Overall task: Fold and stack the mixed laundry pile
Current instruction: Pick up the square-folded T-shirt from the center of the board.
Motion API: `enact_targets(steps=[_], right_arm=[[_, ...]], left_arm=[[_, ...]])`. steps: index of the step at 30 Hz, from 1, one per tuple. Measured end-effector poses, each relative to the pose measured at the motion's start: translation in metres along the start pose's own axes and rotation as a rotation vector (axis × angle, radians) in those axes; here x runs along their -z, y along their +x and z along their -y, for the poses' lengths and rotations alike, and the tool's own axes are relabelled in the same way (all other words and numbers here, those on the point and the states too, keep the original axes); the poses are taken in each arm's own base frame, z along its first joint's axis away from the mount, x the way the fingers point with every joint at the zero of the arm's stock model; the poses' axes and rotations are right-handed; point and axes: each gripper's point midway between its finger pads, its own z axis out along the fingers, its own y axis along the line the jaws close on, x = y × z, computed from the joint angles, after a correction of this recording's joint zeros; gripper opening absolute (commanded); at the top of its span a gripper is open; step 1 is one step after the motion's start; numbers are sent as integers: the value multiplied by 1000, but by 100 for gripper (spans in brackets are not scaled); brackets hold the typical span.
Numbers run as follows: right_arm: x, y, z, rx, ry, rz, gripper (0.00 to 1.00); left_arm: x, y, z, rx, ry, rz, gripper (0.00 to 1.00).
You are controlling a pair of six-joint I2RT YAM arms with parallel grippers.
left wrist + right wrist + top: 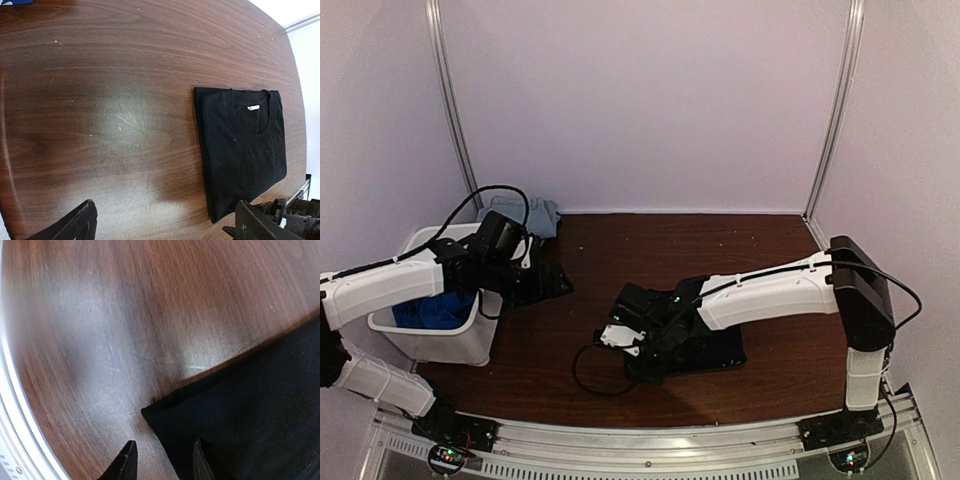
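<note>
A black T-shirt (242, 150) lies folded into a rectangle on the brown table, its white neck label facing up. It also shows in the top view (720, 352). My right gripper (162, 460) is open with a narrow gap, low over the shirt's near-left corner: one finger over wood, one over the cloth. In the top view the right gripper (638, 358) sits at the shirt's left end. My left gripper (165, 227) is wide open and empty, above bare table left of the shirt, beside the bin (552, 282). Royal-blue fabric (435, 310) fills the bin. A pale grey-blue piece (535, 215) lies behind it.
The white plastic bin (470, 345) stands at the table's left edge under my left arm. A metal rail (10, 430) runs along the table's near edge close to my right gripper. White walls enclose the back and sides.
</note>
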Motion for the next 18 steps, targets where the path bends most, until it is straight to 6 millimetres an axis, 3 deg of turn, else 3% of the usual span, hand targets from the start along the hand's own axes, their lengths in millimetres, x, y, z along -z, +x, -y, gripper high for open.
enact_targets(steps=[7, 14, 16, 18], right_arm=[[13, -32, -6, 38, 55, 65, 42], [-20, -10, 1, 47, 100, -38, 44], [-20, -10, 3, 49, 111, -37, 35], [-21, -10, 4, 52, 125, -37, 19]], left_arm=[[4, 0, 0, 0, 1, 8, 98], [4, -1, -2, 2, -7, 11, 98], [4, -1, -2, 3, -9, 11, 98], [3, 0, -2, 4, -10, 8, 98]])
